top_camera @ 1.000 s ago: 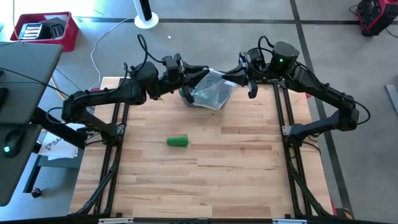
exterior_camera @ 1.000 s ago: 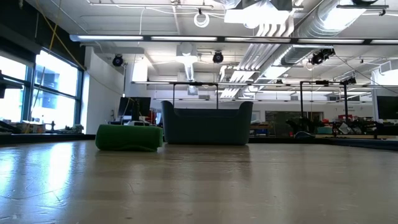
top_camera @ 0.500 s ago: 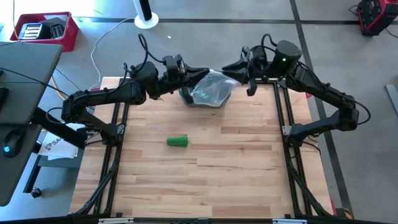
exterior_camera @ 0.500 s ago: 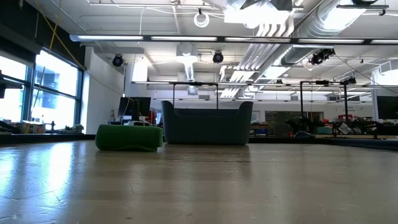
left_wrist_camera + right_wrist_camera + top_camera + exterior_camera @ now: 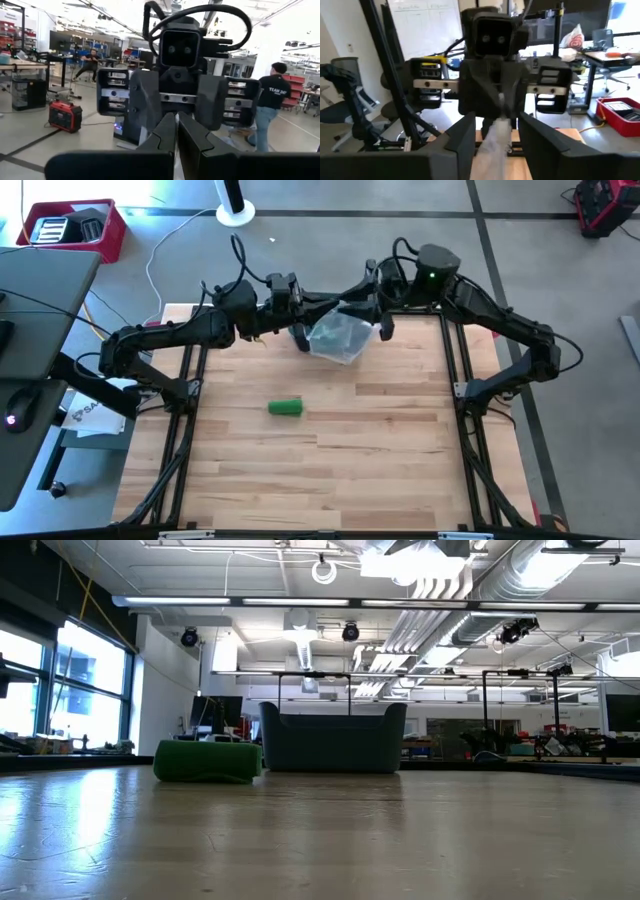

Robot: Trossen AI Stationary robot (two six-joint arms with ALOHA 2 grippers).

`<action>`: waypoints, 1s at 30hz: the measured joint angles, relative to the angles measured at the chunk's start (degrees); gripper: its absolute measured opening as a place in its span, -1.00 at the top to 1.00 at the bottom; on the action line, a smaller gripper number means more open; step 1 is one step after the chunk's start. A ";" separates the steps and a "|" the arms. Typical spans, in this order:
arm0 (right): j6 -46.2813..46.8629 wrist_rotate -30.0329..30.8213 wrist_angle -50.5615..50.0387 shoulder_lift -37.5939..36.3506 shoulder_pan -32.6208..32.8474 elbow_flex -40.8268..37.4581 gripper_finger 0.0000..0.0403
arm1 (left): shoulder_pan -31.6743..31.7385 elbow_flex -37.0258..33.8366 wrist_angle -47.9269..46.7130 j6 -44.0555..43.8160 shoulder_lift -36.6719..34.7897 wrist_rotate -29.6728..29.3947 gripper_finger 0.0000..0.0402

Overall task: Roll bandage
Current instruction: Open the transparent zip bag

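High view, arms: two dark arms reach toward each other above the far edge of the wooden table (image 5: 330, 470).
High view, left gripper (image 5: 312, 310): at the far middle, fingers pressed together on the upper edge of a clear plastic bag (image 5: 340, 336).
High view, right gripper (image 5: 362, 292): just beside the bag's other upper corner, fingers spread apart.
High view, bag: hangs crumpled between the two grippers, above the table's far edge.
High view, bandage (image 5: 285, 408): a short green roll lying on the wood left of centre, well apart from both grippers.
Low view, bandage (image 5: 207, 761): green roll resting on the table surface at the left; no gripper shows here.
Left wrist view, left fingers (image 5: 162, 145): closed tight against each other; the right arm's wrist faces them, and a person (image 5: 267, 110) in a dark shirt stands in the room beyond.
Right wrist view, right fingers (image 5: 462, 142): parted, with a strip of the clear bag (image 5: 496, 142) hanging between them and the left arm opposite.
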 joint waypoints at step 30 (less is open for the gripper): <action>-5.64 0.36 -24.26 -6.79 -1.31 0.71 0.90 | -0.02 -0.04 -11.67 2.08 -7.39 -0.52 1.00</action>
